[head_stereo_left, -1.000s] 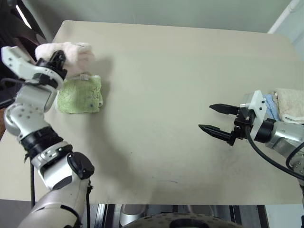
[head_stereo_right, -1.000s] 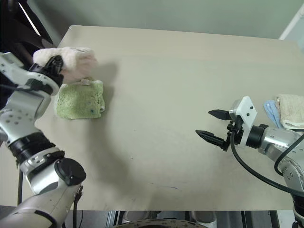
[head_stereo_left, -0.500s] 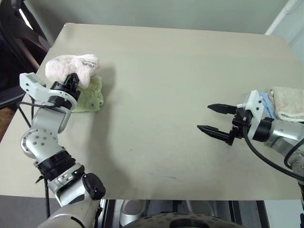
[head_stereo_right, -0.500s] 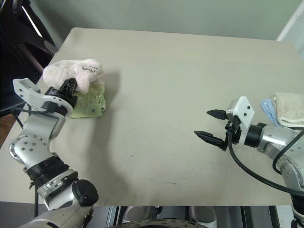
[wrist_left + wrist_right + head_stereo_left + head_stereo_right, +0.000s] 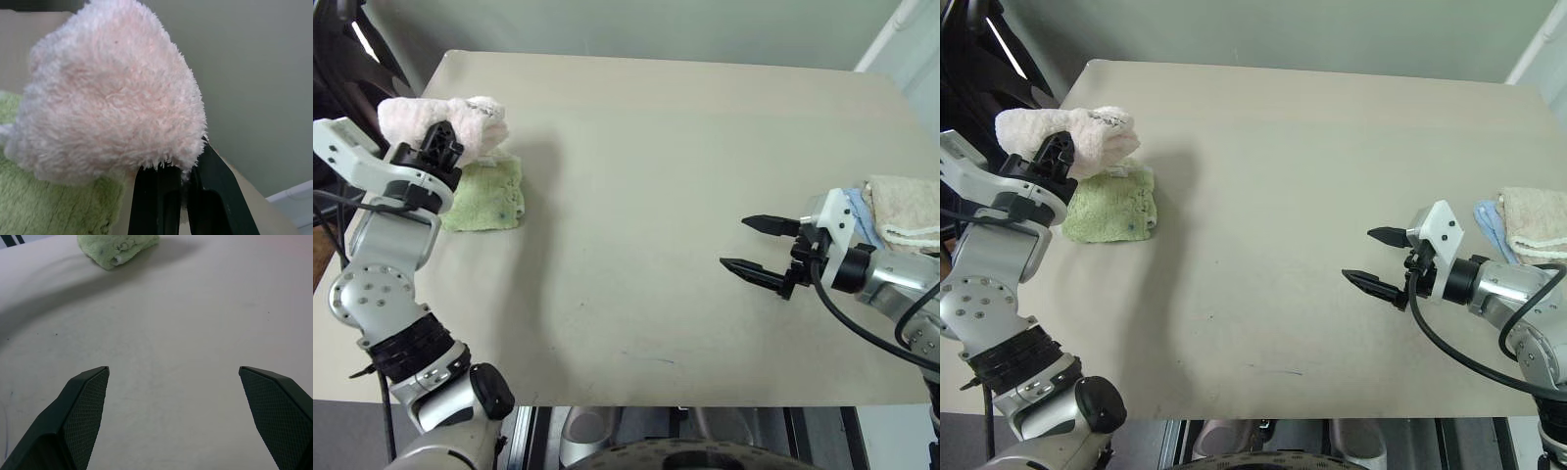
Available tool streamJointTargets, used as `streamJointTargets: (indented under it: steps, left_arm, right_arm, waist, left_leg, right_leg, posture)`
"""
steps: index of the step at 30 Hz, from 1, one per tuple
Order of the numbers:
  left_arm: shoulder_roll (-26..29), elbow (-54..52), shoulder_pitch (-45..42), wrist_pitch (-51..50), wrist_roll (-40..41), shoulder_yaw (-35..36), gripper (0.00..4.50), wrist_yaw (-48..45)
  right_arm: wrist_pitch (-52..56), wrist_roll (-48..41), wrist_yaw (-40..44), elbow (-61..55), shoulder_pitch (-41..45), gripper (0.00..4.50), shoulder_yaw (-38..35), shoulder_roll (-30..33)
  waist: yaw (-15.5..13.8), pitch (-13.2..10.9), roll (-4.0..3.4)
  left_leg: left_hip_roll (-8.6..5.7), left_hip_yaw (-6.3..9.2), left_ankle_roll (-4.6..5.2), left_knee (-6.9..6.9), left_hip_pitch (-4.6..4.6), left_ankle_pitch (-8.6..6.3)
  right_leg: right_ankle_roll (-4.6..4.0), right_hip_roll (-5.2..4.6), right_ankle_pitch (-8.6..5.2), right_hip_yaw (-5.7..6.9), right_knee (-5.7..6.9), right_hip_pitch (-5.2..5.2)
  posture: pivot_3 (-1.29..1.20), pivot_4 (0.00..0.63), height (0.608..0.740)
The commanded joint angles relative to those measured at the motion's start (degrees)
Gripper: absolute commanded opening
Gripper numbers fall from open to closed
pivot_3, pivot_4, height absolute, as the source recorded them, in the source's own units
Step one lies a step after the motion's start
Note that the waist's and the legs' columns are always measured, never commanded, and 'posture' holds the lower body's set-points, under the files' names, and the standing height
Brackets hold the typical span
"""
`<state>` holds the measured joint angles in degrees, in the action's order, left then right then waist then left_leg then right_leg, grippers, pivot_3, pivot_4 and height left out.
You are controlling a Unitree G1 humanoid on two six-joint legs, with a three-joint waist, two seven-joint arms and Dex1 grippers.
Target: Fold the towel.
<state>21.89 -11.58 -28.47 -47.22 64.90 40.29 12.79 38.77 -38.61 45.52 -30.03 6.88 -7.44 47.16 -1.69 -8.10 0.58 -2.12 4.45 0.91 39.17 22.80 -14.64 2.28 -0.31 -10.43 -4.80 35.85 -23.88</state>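
Observation:
The towel (image 5: 445,116) is a pale pink bunch of terry cloth hanging above the table's far left corner. My left gripper (image 5: 438,145) is shut on the towel from below, and in the left wrist view its black fingers (image 5: 156,196) pinch the fluffy bundle (image 5: 112,98). A small dark mark shows on the towel's top (image 5: 1108,119). My right gripper (image 5: 736,243) hovers low over the bare table at the right. It is open wide with nothing between its fingers (image 5: 88,396).
A smaller green towel (image 5: 485,194) lies folded on the beige table (image 5: 656,147), just under the pink bundle. At the right edge a beige cloth (image 5: 1538,220) lies over a blue cloth (image 5: 1489,220), behind my right wrist.
The left arm has shifted a little and rolled its wrist, the pink towel still bunched in its grip. The right gripper has stayed put. The camera has moved.

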Motion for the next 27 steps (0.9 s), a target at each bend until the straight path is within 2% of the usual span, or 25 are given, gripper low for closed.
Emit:
streamJointTargets:
  steps: [1, 7, 16, 20, 27]
  left_arm:
    - [2.43, -0.12, -1.22, 1.78, 0.84, -0.05, 0.02, -1.55]
    - [6.88, 2.75, 0.86, 3.07, -2.52, -2.09, 0.02, -7.7]
    - [17.05, 22.1, -12.35, 6.76, -9.38, -5.88, 0.02, -22.65]
    - [17.55, 25.12, -12.52, 6.13, -10.41, -6.08, 0.02, -25.97]
    - [12.32, 17.97, -0.29, 6.54, -10.39, -2.72, 0.02, -21.21]
  right_arm:
    - [-1.88, 1.24, 1.16, -0.43, 1.06, 4.5, 0.89, -0.19]
    - [-2.24, 1.63, 1.88, 0.21, 1.0, 4.5, 0.62, 0.32]
    - [-2.33, 2.13, 1.61, -0.25, 0.83, 4.5, 0.94, -0.18]
    - [-2.17, 2.11, 1.3, -1.29, -0.24, 4.5, 0.91, -0.31]
    - [-1.92, 1.84, 1.64, -2.35, -2.54, 4.5, -1.13, 0.84]
  waist:
    - [0.07, 0.0, 0.0]
    - [0.11, 0.0, 0.0]
    - [0.14, -0.03, 0.05]
    - [0.27, -0.03, 0.05]
    - [0.34, -0.01, 0.05]
  left_leg:
    - [0.0, 0.0, 0.0, 0.0, 0.0, 0.0]
    - [0.0, 0.01, -0.05, -0.07, 0.01, -0.02]
    - [-0.02, 0.17, -0.12, -0.08, 0.14, -0.01]
    - [-0.02, 0.15, -0.17, -0.13, 0.19, -0.04]
    - [0.03, 0.08, -0.2, -0.1, 0.4, -0.03]
  right_leg:
    - [0.0, 0.0, 0.0, 0.0, 0.0, -0.01]
    - [-0.04, 0.0, -0.03, 0.0, 0.0, -0.07]
    - [-0.15, 0.02, 0.08, 0.04, 0.01, -0.21]
    - [-0.13, 0.0, 0.03, 0.02, 0.0, -0.32]
    - [0.23, 0.01, -0.03, 0.03, 0.01, -0.53]
  posture:
    - [0.0, 0.15, 0.733]
    - [0.0, 0.15, 0.733]
    - [0.0, 0.15, 0.733]
    - [0.0, 0.15, 0.733]
    - [0.0, 0.15, 0.733]
